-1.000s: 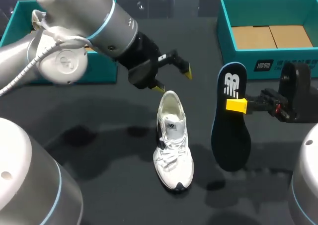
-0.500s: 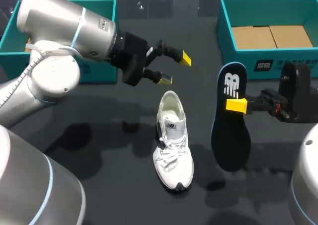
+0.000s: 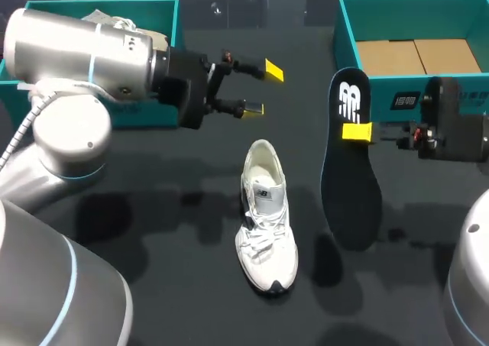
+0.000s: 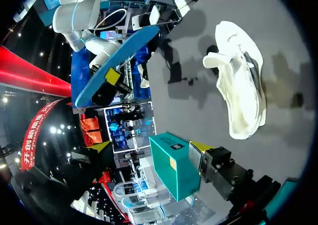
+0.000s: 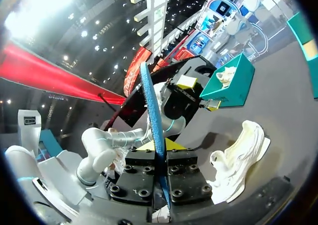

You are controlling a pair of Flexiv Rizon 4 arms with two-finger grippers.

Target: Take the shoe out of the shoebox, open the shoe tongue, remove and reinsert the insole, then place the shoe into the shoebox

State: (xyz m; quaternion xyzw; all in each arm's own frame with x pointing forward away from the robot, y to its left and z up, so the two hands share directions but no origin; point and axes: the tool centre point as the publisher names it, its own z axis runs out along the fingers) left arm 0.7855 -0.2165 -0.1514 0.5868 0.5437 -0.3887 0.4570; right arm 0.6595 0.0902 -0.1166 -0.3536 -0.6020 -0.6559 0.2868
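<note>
head view | 1 shoe (image 3: 265,216) | maybe second shoe (image 3: 107,19) boxed | 1 insole (image 3: 348,185) clamped in right fingers (image 3: 357,131) | left fingers (image 3: 273,71) apart

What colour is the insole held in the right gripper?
The insole is black with a white logo, clearest in the head view.

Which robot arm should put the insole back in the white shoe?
Right, most likely. The right gripper is shut on the insole, held up beside the shoe. The left gripper is open and empty, so it could steady the shoe.
</note>
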